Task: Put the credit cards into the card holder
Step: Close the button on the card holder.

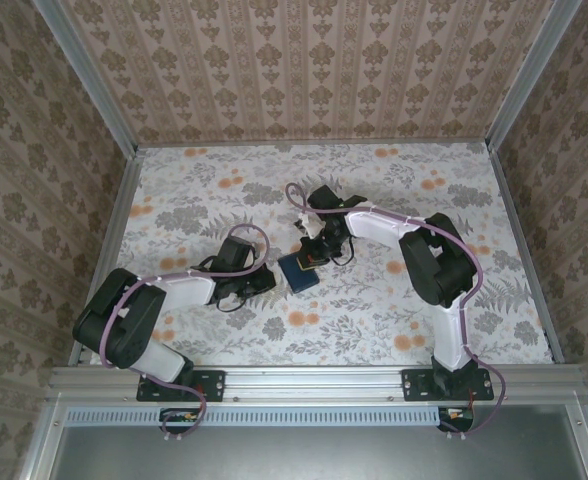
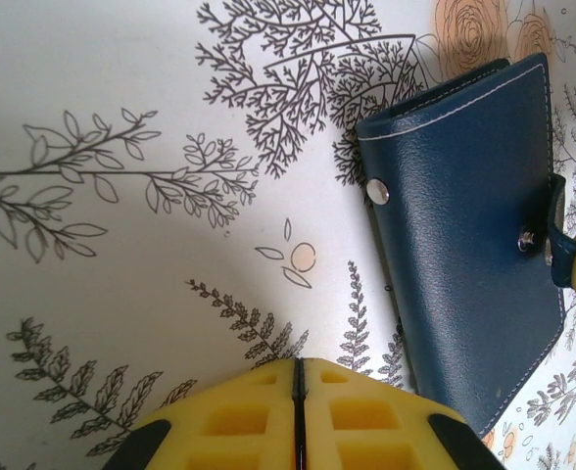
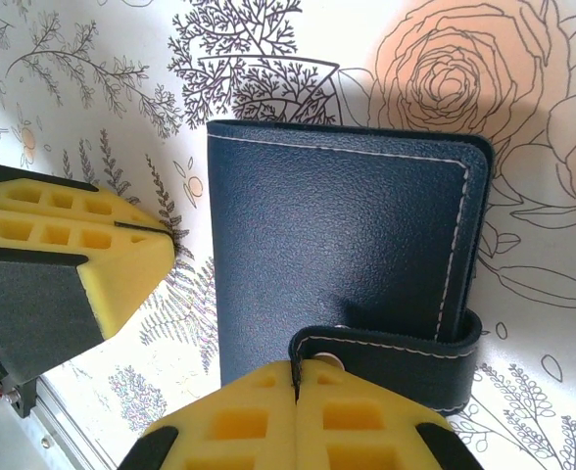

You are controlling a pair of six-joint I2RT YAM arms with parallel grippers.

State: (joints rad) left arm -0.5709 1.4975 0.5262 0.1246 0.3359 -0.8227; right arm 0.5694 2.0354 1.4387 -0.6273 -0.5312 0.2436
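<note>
The right gripper (image 3: 296, 377) has its yellow pads pressed together, and it looks like they're nipping the very tip of the strap (image 3: 396, 360) on the card holder (image 3: 337, 235). The strap end curls up right into the seam between the pads, so how much of it is caught is hard to say. In the left wrist view the same strap runs off into a yellow pad at the frame's edge, mostly cut off.

The left gripper (image 2: 298, 364) is squeezed closed on nothing, its pads flush against each other. It sits just beside the holder's long edge. From the right wrist a thin strip of table shows between them, but in its own camera the holder's near corner slips behind the pad.

The holder lies flat on the flowery table (image 1: 394, 320), roughly mid-table between the two arms, navy cover facing up, so its inside is hidden. A small metal snap (image 2: 377, 192) shows near one edge. From the top camera the holder is just a small dark blue patch partly under the right gripper.
</note>
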